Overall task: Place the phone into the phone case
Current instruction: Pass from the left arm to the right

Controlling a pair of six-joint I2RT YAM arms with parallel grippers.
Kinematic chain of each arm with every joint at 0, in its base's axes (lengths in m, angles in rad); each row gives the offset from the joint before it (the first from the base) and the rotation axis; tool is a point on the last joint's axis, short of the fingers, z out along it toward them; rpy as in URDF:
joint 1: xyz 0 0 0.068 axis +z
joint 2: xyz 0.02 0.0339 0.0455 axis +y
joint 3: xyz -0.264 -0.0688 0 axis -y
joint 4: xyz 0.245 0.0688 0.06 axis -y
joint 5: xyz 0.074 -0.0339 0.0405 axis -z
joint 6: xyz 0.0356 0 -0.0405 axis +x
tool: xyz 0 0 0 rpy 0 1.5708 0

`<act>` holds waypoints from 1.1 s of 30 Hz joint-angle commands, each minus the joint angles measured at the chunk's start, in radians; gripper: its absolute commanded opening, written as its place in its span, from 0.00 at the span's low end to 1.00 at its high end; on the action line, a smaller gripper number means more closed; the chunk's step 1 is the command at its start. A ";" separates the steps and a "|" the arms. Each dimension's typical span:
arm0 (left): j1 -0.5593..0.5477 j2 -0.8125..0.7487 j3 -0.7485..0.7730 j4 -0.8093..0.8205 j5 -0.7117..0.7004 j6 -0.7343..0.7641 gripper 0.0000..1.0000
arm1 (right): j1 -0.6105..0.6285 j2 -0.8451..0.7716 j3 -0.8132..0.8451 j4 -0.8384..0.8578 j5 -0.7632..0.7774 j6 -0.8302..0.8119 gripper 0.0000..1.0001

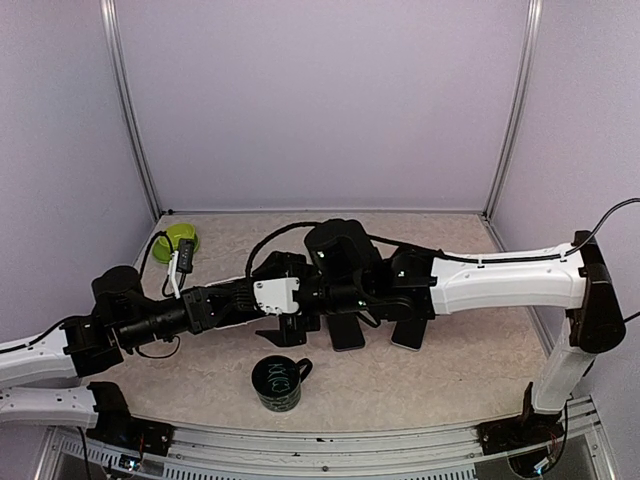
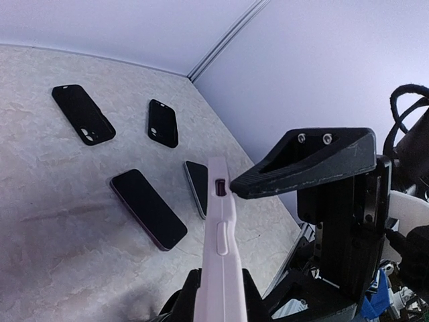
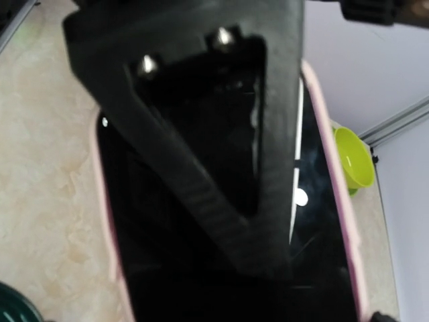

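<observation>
My left gripper is shut on the lower end of a pale pink phone case, which it holds edge-on above the table. In the top view the case hangs mid-table. The black phone fills the space between the case's pink rims. My right gripper is open. One of its black fingers lies across the phone's screen, and the same finger meets the case's top end in the left wrist view.
Two other dark phones and two black cases lie on the table. A dark mug stands near the front. A green bowl sits at the back left.
</observation>
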State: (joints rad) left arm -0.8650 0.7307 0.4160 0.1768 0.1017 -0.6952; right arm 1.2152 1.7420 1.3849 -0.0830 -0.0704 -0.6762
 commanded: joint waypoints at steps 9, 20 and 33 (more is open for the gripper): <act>0.000 0.020 0.006 0.137 0.038 -0.012 0.00 | 0.018 0.081 0.097 0.030 0.014 0.003 1.00; 0.000 0.033 0.009 0.141 0.043 -0.007 0.00 | 0.020 0.128 0.157 -0.046 0.003 -0.017 0.94; 0.001 0.029 0.014 0.136 0.047 0.006 0.00 | 0.020 0.157 0.173 -0.078 0.050 -0.032 0.77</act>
State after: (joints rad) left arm -0.8650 0.7746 0.4156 0.2073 0.1360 -0.7010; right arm 1.2228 1.8668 1.5303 -0.1432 -0.0509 -0.7189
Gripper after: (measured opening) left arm 0.113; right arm 0.791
